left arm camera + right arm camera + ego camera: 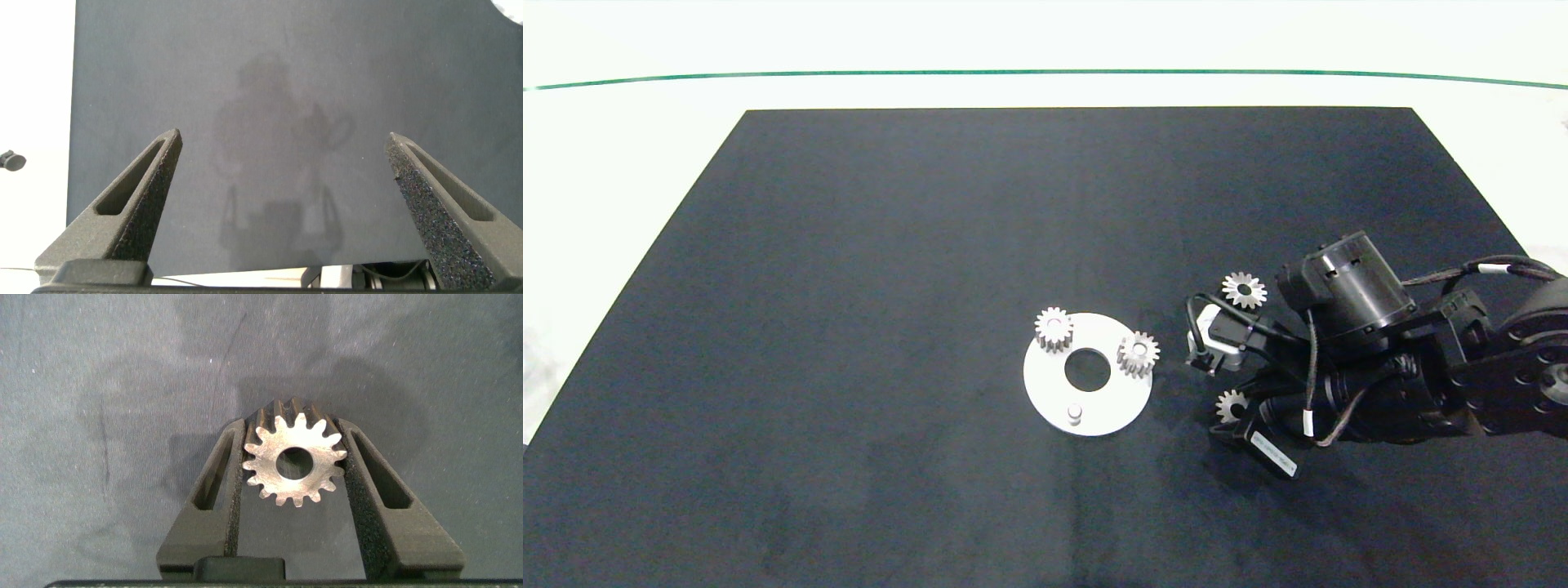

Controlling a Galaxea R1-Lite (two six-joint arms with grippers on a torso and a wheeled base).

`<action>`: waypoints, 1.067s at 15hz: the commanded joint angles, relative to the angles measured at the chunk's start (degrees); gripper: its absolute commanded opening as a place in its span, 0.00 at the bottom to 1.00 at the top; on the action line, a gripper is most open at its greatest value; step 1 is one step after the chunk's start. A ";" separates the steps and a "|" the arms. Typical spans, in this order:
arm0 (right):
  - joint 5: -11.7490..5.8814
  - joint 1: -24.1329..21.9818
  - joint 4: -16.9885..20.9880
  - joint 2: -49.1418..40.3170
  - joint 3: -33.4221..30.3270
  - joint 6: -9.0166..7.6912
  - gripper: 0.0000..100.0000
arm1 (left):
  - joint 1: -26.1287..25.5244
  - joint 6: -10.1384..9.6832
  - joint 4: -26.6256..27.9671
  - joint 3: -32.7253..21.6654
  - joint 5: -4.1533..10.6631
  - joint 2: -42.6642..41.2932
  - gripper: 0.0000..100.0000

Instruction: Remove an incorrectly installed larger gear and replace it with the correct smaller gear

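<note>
A black mat [849, 327] covers the table, and left of its centre nothing of the left arm shows from above; the left gripper [282, 196] hangs idle over bare mat, its fingers spread wide apart on nothing. Near the middle lies a white round plate [1115, 408] with a centre hole. Two small gears sit on it, one on its far-left edge [1054, 328] and one on its right edge [1138, 354], while a bare peg [1075, 412] stands free on its near side, apparently the seat awaiting a gear. Right of the plate, the larger gear [1245, 289], sharp-toothed like a starburst, rests flat on the mat, off the plate and just beside the right arm's far side. Nearer, the right gripper [294, 469] has its fingers clamped on the smaller gear [294, 460], squeezing its toothed rim from both sides, the bore facing the wrist camera; from above the gear peeps out at the arm's tip, right of the plate and well apart from the peg. The removal looks done; the step in hand appears to be carrying this gear to the peg. To do it well, the bore should be held level and centred over the peg, lowered gently, with a slight turn so its teeth mesh with the neighbours before release.
</note>
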 commanded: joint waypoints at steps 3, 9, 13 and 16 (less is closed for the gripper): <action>0.10 0.38 0.00 -2.81 -0.33 0.18 0.16 | 0.03 0.02 0.76 0.02 0.06 -0.24 1.00; 0.98 3.19 0.26 -4.66 -4.64 6.33 0.16 | -0.14 0.02 2.61 0.02 0.06 -1.12 1.00; 0.81 7.50 6.50 -2.55 -14.13 6.16 0.16 | -0.14 0.02 2.52 -0.07 0.06 -1.21 1.00; 0.45 10.05 10.72 0.88 -19.58 6.24 0.16 | -0.23 0.55 2.43 -0.07 0.06 -1.30 1.00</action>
